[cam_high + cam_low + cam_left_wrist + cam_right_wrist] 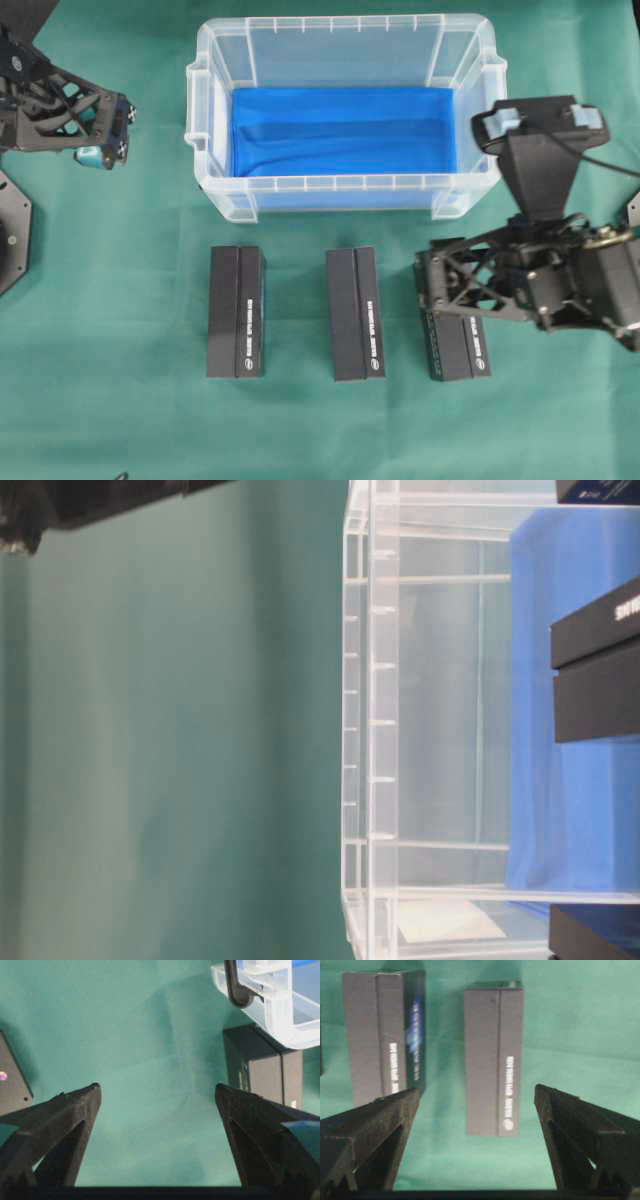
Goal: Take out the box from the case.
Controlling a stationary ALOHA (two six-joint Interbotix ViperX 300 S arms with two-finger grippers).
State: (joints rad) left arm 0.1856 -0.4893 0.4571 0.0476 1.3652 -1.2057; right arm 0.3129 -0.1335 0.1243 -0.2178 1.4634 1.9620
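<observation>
clear rectangular plastic case mid-table, only blue lining inside | three black oblong boxes in row on green table before it | left end effector wide, empty | right end effector wide, above right box

You saw the right-hand box only in part from overhead, its upper end covered by the right arm. The left arm was cut by the frame's left edge. In the table-level view, the case ran off the right, top and bottom edges, and dark boxes were cropped at the right. White lettering on the middle box was too small for you to read.
</observation>
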